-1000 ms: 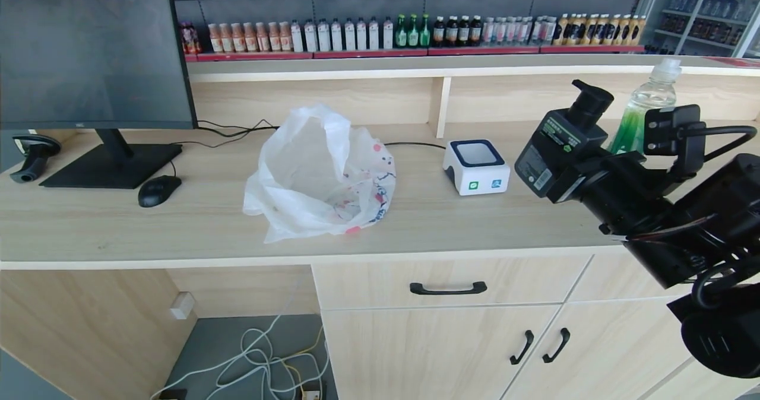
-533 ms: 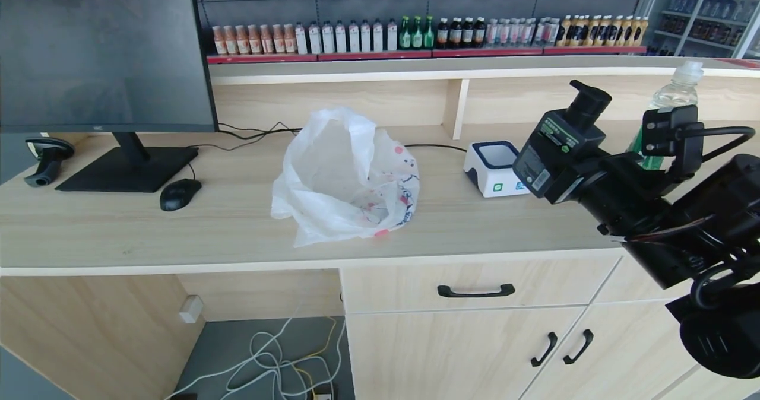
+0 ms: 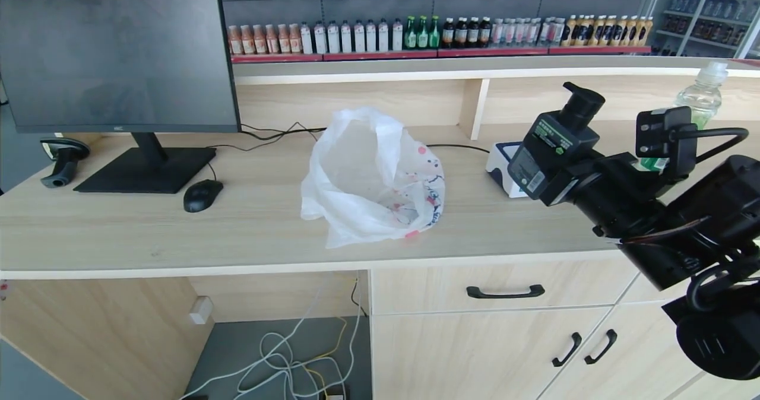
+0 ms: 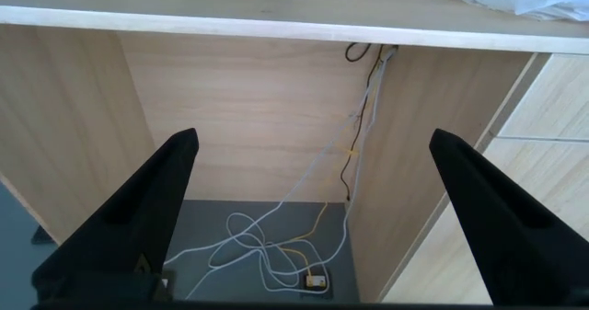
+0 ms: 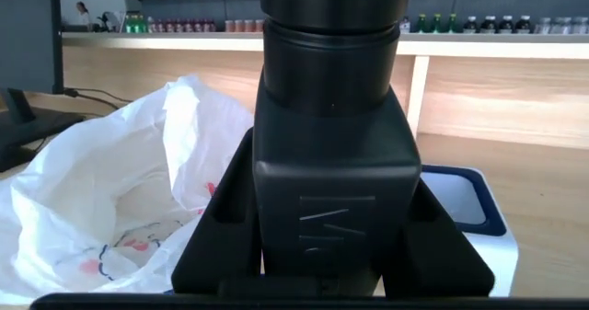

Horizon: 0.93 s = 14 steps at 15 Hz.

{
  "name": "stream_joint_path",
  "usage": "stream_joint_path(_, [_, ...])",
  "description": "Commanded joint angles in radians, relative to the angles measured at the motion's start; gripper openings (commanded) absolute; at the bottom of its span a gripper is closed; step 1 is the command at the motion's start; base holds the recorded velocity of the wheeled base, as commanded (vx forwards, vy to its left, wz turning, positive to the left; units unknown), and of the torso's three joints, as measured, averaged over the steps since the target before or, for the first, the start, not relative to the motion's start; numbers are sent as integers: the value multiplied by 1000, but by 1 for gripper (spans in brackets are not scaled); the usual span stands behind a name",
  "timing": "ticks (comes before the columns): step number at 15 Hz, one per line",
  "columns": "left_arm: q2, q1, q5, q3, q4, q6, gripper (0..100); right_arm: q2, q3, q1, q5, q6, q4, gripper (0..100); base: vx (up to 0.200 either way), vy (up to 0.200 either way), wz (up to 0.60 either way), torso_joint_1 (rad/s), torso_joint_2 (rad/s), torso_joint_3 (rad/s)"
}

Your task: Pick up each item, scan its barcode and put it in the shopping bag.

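Finding: your right gripper (image 3: 573,180) is clamped on the base of the black bottle (image 3: 555,148), jaws tight against both sides. The bottle hangs tilted above the bench (image 3: 119,228), its barcode on the side turned toward the shopping bag (image 3: 374,177).

Change: over the last second the whole head view has slid sideways. That is the camera moving, not the goods. The arm has kept its place in the view, so the bottle, a second ago seen to the right of the scanner (image 3: 502,168), now overlaps it and sits nearer the bag.

Assessment: you appear to be carrying the bottle toward the bag; I cannot tell whether the scan registered.

Your left gripper (image 4: 313,218) hangs below the bench edge, jaws wide apart, empty. The green bottle (image 3: 697,97) awaits handling.
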Motion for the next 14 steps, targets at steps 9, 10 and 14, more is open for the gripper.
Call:
stream_joint_path(9, [0,0,0,0,-2,0,100,22,-48,17,0,-1,-2,0,0,0,533,1,1,1])
stream_joint_path(10, [0,0,0,0,-2,0,100,22,-47,19,0,1,-2,0,0,0,600,7,-2,2])
stream_joint_path(14, [0,0,0,0,-2,0,100,45,-48,22,11,2,-2,0,0,0,0,0,0,0])
